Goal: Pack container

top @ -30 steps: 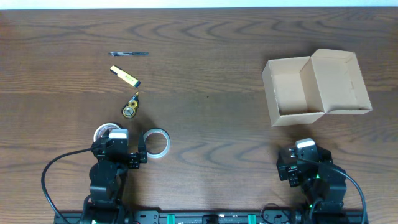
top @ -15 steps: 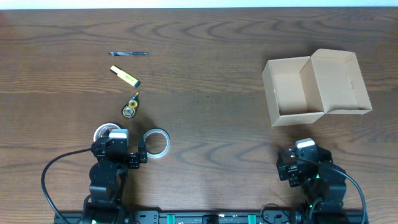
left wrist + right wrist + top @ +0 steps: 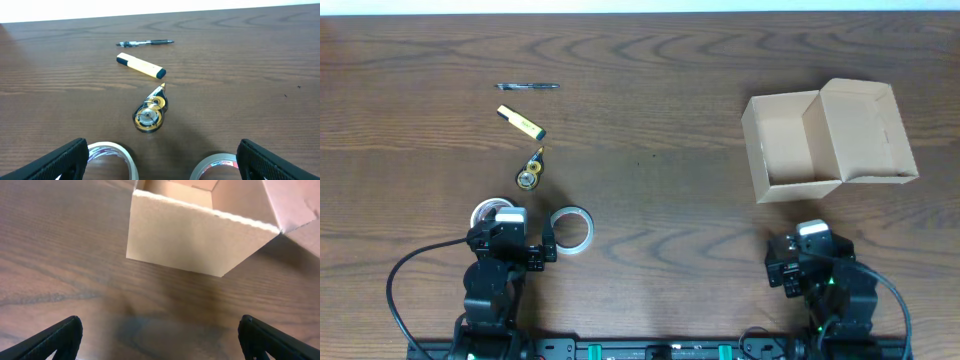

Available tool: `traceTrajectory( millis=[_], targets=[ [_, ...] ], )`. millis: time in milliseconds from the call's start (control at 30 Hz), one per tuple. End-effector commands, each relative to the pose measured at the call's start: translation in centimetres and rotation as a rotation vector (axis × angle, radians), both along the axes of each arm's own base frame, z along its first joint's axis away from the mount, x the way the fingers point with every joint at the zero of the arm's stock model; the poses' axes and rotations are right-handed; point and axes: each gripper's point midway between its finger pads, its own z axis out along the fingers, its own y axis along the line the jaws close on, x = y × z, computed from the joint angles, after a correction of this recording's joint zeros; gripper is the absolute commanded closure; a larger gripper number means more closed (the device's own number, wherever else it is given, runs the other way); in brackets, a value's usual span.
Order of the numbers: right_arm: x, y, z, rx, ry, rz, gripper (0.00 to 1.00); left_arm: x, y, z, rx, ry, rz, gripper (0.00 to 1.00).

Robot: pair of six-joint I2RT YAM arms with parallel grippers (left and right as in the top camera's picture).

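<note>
Nothing packed: left tool (image 3: 160,165) and right tool (image 3: 160,342) both gape empty; next, right reaches for box (image 3: 785,140).

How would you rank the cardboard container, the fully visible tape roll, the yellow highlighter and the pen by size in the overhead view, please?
1. container
2. tape roll
3. highlighter and pen, not ranked: the pen looks longer, the highlighter thicker.
</note>
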Motion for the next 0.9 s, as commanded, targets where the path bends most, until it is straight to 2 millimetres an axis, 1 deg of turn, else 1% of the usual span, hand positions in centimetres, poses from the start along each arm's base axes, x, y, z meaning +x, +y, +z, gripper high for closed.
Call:
traceTrajectory(
  millis=[0,133,200,333,433,467,533,567,633,700,800,867],
  targets=[
    [0.4,-0.1,2.0,0.081,0.008,-0.059,0.01,-0.2,0.0,-1.5,0.006,0.032,-0.003,0.05],
    [1.2,-0.1,4.5,0.115,0.066,-0.086,0.01,-0.2,0.0,-1.5,0.006,0.032,-0.003,0.05],
    [1.9,-0.1,6.4,0.133,0.105,-0.101,0.01,-0.2,0.0,-1.5,0.006,0.032,-0.003,0.05],
    [3.2,0.1,9.3,0.164,0.171,-0.113,0.01,-0.2,0.0,-1.5,0.006,0.032,-0.003,0.05],
    [4.8,0.2,11.0,0.195,0.249,-0.132,0.01,-0.2,0.0,-1.5,0.006,0.032,-0.003,0.05],
    [5.6,0.3,11.4,0.203,0.287,-0.131,0.01,-0.2,0.0,-1.5,0.006,0.032,-0.003,0.05],
    [7.3,0.4,11.4,0.207,0.352,-0.131,0.01,-0.2,0.0,-1.5,0.006,0.032,-0.003,0.05],
    [8.4,0.5,11.3,0.209,0.379,-0.129,0.01,-0.2,0.0,-1.5,0.006,0.032,-0.003,0.05],
    [10.2,0.8,10.7,0.205,0.432,-0.124,0.01,-0.2,0.0,-1.5,0.006,0.032,-0.003,0.05],
    [12.4,1.0,9.5,0.197,0.498,-0.131,0.01,-0.2,0.0,-1.5,0.006,0.032,-0.003,0.04],
    [14.8,1.2,7.4,0.188,0.575,-0.158,0.01,-0.2,0.0,-1.5,0.006,0.032,-0.003,0.04],
    [16.1,1.4,6.0,0.177,0.616,-0.158,0.01,-0.2,0.0,-1.5,0.006,0.032,-0.003,0.05]
  ],
)
